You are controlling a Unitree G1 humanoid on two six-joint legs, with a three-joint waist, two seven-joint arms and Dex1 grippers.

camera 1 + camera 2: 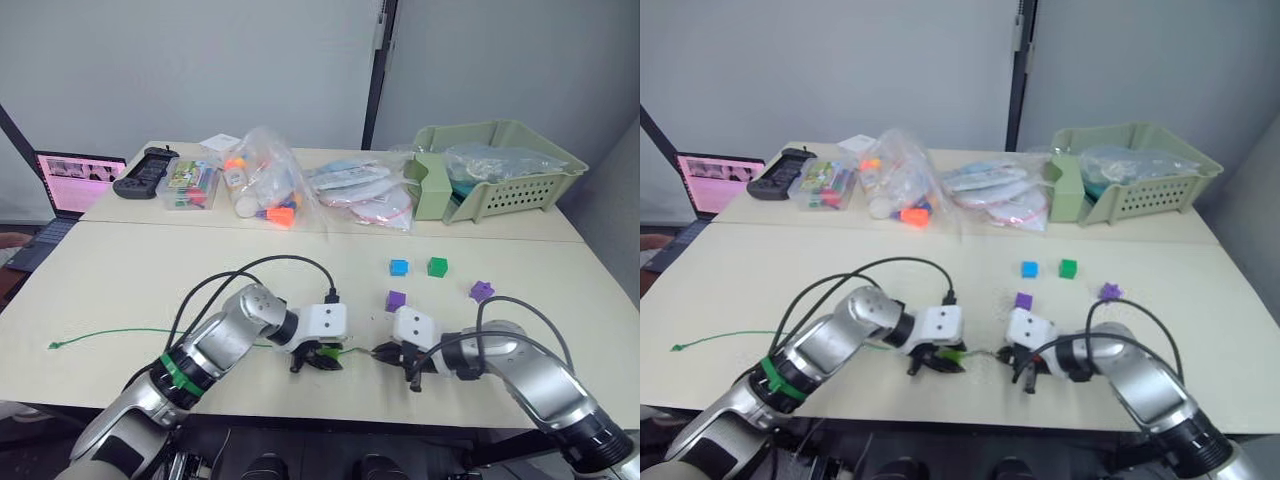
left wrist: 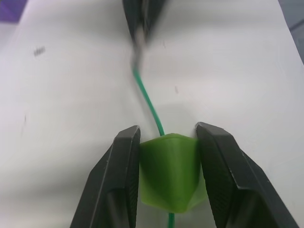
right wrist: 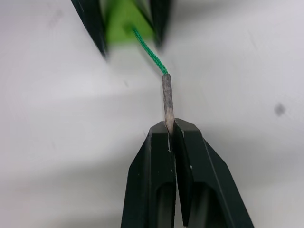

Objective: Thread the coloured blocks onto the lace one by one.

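1. The left gripper (image 2: 167,156) pinches a small lime green plastic cube (image 2: 168,173) between its two black fingers, low over the front of the pale table (image 1: 120,280).
2. The thin green lace (image 2: 148,107) passes through that cube and comes out on the side facing the right gripper (image 3: 170,130), whose fingers are pressed together on the lace's short stiff tan tip (image 3: 166,97).
3. The rest of the lace trails off behind the left arm across the table, its far end (image 1: 55,345) lying near the left edge.
4. Judged from this, the first block is being threaded: the tip is through and the cube has to be slid along the string.
5. The next move calls for the left gripper to slide the cube away along the lace while the right holds the tip, keeping the short stretch of lace between them straight so it does not slip from the tip hold.
6. Four blocks wait on the table beyond the grippers: a blue cube (image 1: 399,267), a dark green cube (image 1: 437,266), a purple cube (image 1: 396,299) just behind the right gripper, and a purple star-shaped block further right.
7. At the back stand a pale green plastic basket (image 1: 520,185), clear bags of toy pieces (image 1: 265,185) and a laptop (image 1: 75,185), well apart from the work; nothing blocks the pull, though the near purple cube sits close to the right wrist.
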